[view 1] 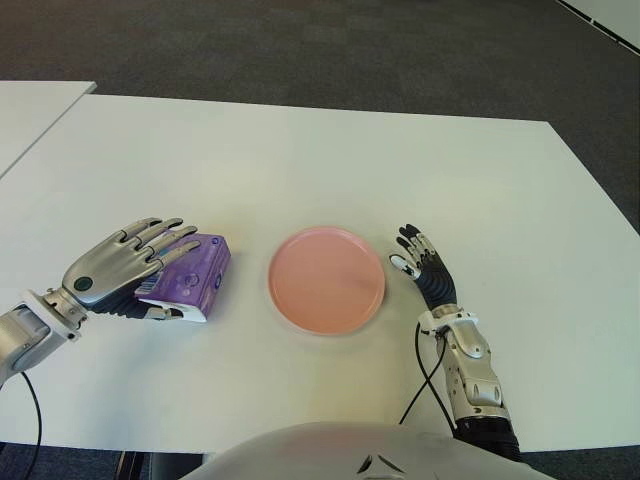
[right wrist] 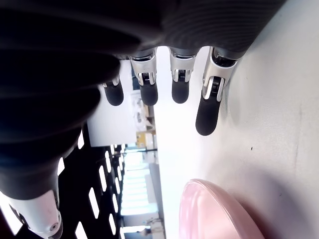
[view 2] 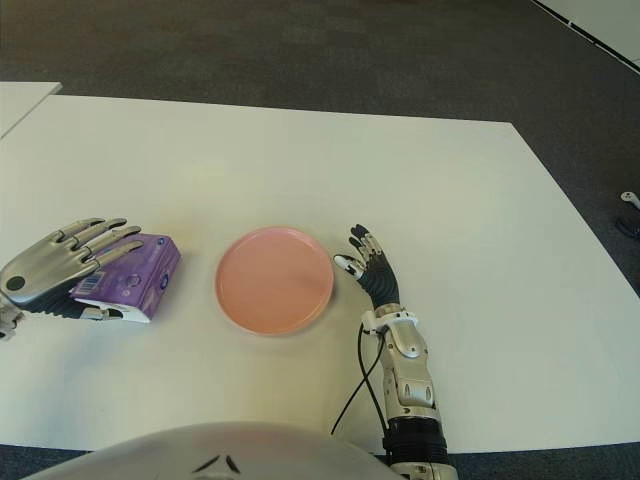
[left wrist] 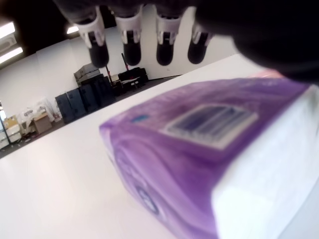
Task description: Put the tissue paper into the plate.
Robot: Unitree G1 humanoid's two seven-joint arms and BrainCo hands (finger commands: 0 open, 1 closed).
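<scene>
Tissue paper (view 1: 192, 277) lies under the left robot hand (view 1: 128, 264), whose fingers are extended, not yet grasping; plate (view 1: 327, 279) waits just beside. Right robot hand (view 1: 425, 268) is relaxed.

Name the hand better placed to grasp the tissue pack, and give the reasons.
Left. The left hand is over the purple tissue pack, fingers extended above it, not closed. The right hand is open beyond the pink plate, on its far side from the pack.
</scene>
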